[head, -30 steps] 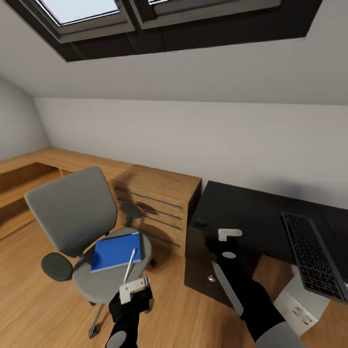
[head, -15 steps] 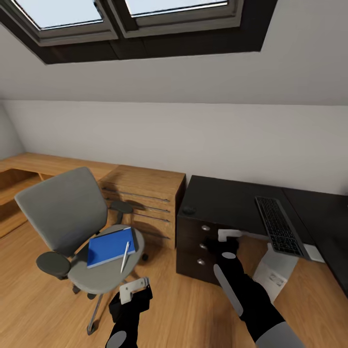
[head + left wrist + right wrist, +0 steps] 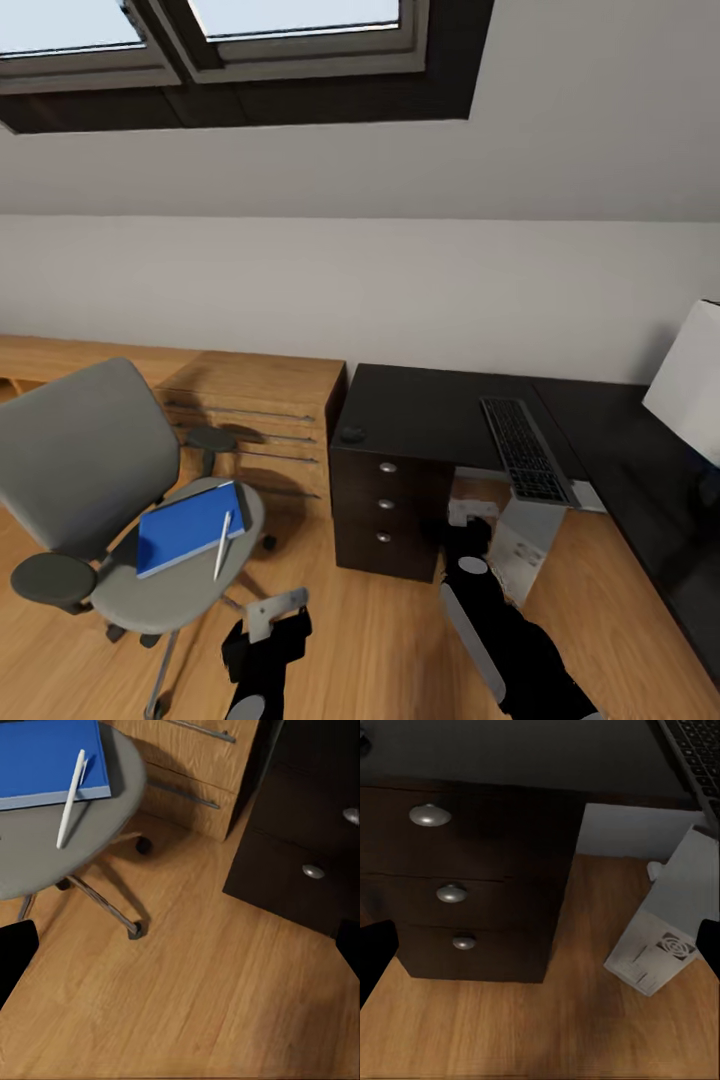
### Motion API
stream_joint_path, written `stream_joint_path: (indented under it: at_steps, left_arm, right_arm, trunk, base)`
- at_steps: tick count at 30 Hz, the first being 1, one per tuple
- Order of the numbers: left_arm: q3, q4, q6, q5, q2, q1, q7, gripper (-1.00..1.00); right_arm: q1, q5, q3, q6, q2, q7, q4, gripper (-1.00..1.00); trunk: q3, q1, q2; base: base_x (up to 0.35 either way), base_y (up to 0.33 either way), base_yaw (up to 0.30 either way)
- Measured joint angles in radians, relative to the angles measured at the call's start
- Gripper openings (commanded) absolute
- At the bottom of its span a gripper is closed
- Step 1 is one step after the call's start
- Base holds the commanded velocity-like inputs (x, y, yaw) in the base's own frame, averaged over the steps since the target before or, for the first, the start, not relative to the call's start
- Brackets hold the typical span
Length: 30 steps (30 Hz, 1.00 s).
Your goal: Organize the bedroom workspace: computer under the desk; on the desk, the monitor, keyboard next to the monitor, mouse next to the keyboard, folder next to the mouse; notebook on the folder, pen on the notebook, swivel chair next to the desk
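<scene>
Folder (image 3: 188, 528) and pen (image 3: 222, 531) wait on swivel chair (image 3: 90, 480); left gripper (image 3: 272, 612) spread wide, empty, must approach first.

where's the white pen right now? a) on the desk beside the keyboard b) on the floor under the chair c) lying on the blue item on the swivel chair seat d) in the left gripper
c: the pen lies across the edge of the blue notebook on the swivel chair seat, and the left wrist view shows the same.
</scene>
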State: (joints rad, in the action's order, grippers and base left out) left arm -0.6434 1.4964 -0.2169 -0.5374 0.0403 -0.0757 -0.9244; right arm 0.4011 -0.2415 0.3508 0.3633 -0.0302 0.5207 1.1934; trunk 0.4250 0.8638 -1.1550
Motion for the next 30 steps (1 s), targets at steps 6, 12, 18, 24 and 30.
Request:
stream_joint_path:
  at_steps: [6, 12, 18, 24, 30]
  left_arm:
    - [0.006, -0.118, 0.002, 0.0, 0.018, 0.0, 0.002, 1.0]
    - [0.011, -0.291, 0.045, -0.003, 0.021, 0.0, 0.004, 1.0]
    - [0.023, -0.545, 0.255, 0.0, 0.02, 0.0, 0.005, 1.0]
    - [0.025, -0.657, 0.282, -0.003, 0.017, 0.0, 0.012, 1.0]
    - [0.028, -0.776, 0.329, -0.026, 0.015, 0.0, 0.078, 1.0]
  right_arm:
    - [-0.043, 0.001, 0.062, -0.045, -0.002, 0.013, -0.008, 1.0]
    - [-0.107, 0.001, 0.073, -0.102, -0.002, 0.029, -0.05, 1.0]
    - [-0.141, -0.001, 0.08, -0.298, -0.004, 0.031, -0.353, 1.0]
    - [-0.143, 0.009, 0.12, -0.455, -0.009, 0.03, -0.575, 1.0]
    - [-0.143, 0.008, 0.15, -0.561, -0.011, 0.027, -0.706, 1.0]
  trunk:
    - [-0.005, 0.0, 0.0]
    - [-0.009, 0.0, 0.0]
    - [-0.009, 0.0, 0.0]
    - [-0.009, 0.0, 0.0]
    - [-0.009, 0.0, 0.0]
  base:
    - [0.0, 0.0, -0.238]
    - [0.0, 0.0, -0.12]
    - [0.0, 0.0, -0.009]
    - [0.0, 0.0, -0.001]
    - [0.0, 0.0, 0.0]
